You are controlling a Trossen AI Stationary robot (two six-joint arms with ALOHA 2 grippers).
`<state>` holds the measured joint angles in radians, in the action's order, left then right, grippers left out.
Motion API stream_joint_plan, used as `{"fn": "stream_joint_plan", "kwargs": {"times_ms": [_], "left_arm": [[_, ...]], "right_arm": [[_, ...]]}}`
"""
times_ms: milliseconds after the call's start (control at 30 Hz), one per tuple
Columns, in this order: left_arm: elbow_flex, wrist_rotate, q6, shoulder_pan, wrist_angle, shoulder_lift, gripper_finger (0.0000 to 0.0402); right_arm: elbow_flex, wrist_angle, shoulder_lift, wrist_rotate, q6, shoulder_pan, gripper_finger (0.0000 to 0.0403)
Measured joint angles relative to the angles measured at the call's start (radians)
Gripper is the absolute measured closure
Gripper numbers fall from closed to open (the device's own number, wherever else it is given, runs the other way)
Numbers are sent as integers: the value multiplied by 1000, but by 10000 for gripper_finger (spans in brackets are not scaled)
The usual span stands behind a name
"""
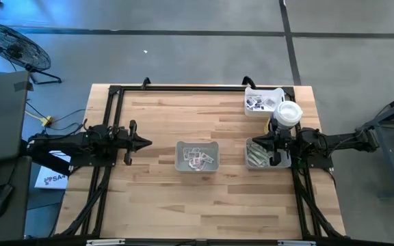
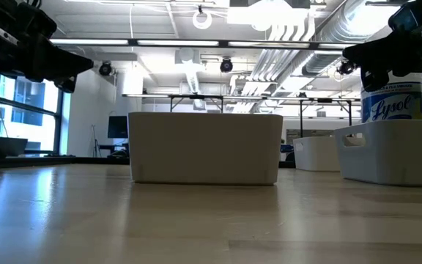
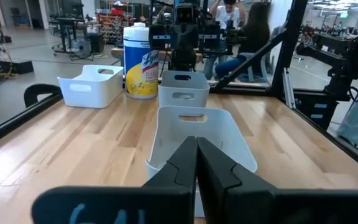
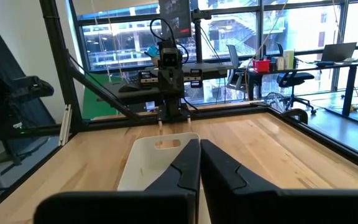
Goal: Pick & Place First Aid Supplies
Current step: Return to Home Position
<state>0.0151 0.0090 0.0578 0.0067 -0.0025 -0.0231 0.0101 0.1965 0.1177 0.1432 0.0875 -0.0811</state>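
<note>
Wooden worktop [image 1: 156, 116], high view: left fingers [image 1: 142, 143] at frame left, right fingers [image 1: 258, 142] over the right tray [image 1: 249, 162]. First aid supplies [image 1: 197, 159] lie sorted in the centre tray [image 1: 179, 156], right tray and white bin [image 1: 248, 108], upper right beside the bottle [image 1: 288, 114].

Low view: tray walls hide all contents.

Left wrist view: fingers pressed together, holding nothing.

Right wrist view: likewise, which suits arms at rest.

You've got three bins on the worktop [image 1: 149, 198]: far bin [image 1: 265, 89] and near bin [image 1: 247, 152] just beside the one wipes canister [image 1: 288, 114], third bin [image 1: 178, 156] well left of it. Packets [image 1: 197, 159] in all three, too small to count.
</note>
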Motion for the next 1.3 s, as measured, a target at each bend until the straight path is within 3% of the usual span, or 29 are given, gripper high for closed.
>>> {"fn": "stream_joint_plan", "kwargs": {"times_ms": [1300], "left_arm": [[0,-1,0,0,0,0,401]], "right_arm": [[0,0,0,0,1,0,397]]}}
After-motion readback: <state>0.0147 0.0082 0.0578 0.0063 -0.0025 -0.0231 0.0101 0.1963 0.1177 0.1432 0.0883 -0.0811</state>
